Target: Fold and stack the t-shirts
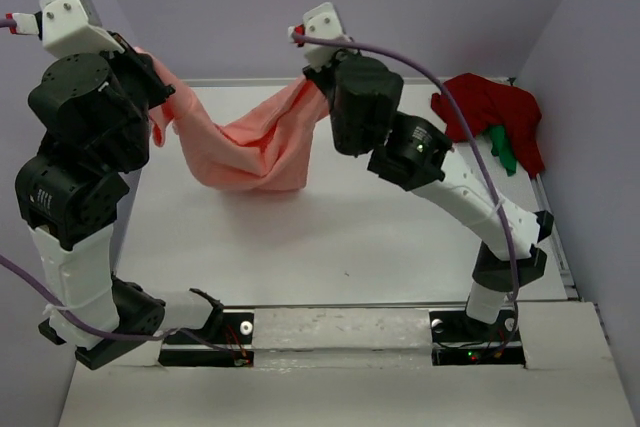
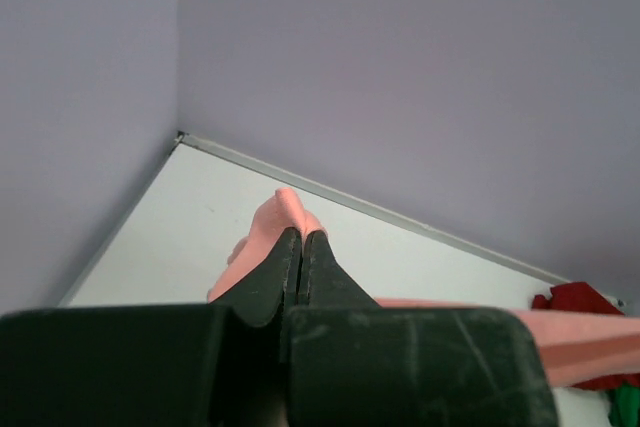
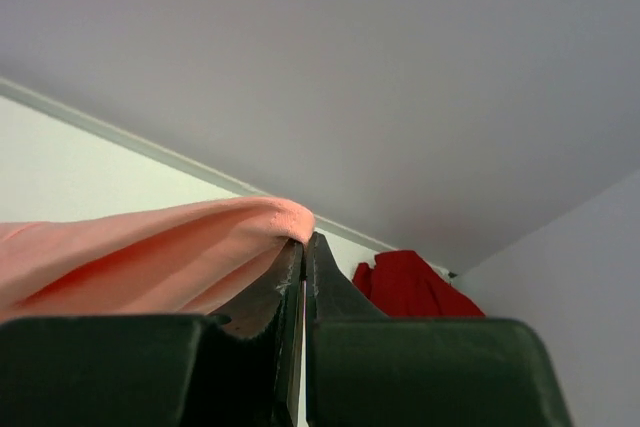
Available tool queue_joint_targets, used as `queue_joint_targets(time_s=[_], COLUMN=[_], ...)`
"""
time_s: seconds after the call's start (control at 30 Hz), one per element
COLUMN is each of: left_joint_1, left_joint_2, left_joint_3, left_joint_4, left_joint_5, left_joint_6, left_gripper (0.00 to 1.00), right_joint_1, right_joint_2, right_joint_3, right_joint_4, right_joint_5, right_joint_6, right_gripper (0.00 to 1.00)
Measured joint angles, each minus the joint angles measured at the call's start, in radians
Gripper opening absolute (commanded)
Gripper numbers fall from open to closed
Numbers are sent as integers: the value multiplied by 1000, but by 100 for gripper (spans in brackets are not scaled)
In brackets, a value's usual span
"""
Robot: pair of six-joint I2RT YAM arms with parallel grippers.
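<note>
Left fingers (image 2: 275, 282) and right fingers (image 3: 335, 292) tight on salmon-pink t-shirt (image 1: 250, 152); its sag only overhead.

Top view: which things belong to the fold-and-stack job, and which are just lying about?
Job:
- salmon-pink t-shirt, pinched by left fingers and right fingers
- dark red t-shirt
- green t-shirt

Lying about:
- nothing loose; only table, purple cables

Plain lavender walls close this space in: a back wall (image 1: 420, 7) and left and right side walls (image 1: 605, 97), all bare. They meet a white bench (image 1: 350, 237) along a pale rail (image 1: 240, 80). The light is soft and even, with only faint shadows on the bench.
</note>
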Motion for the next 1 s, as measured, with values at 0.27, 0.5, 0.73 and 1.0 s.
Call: queue_joint_targets(time_s=[0.27, 0.5, 0.73, 1.0], left_joint_1=[0, 0, 5, 82], left_joint_2=[3, 23, 136, 588], left_joint_3=[104, 150, 199, 246], left_joint_4=[32, 164, 213, 209], left_joint_5=[-169, -224, -156, 103], left_joint_6=[106, 206, 208, 157], left_gripper=[0, 0, 0, 0], right_joint_1=[292, 391, 256, -70], right_joint_2=[65, 116, 111, 90], right_joint_3=[-172, -254, -335, -526], right_joint_4=[495, 1046, 1378, 1624], right_joint_5=[215, 311, 373, 435], right_joint_6=[-473, -924, -1133, -1316], right_gripper=[0, 0, 0, 0])
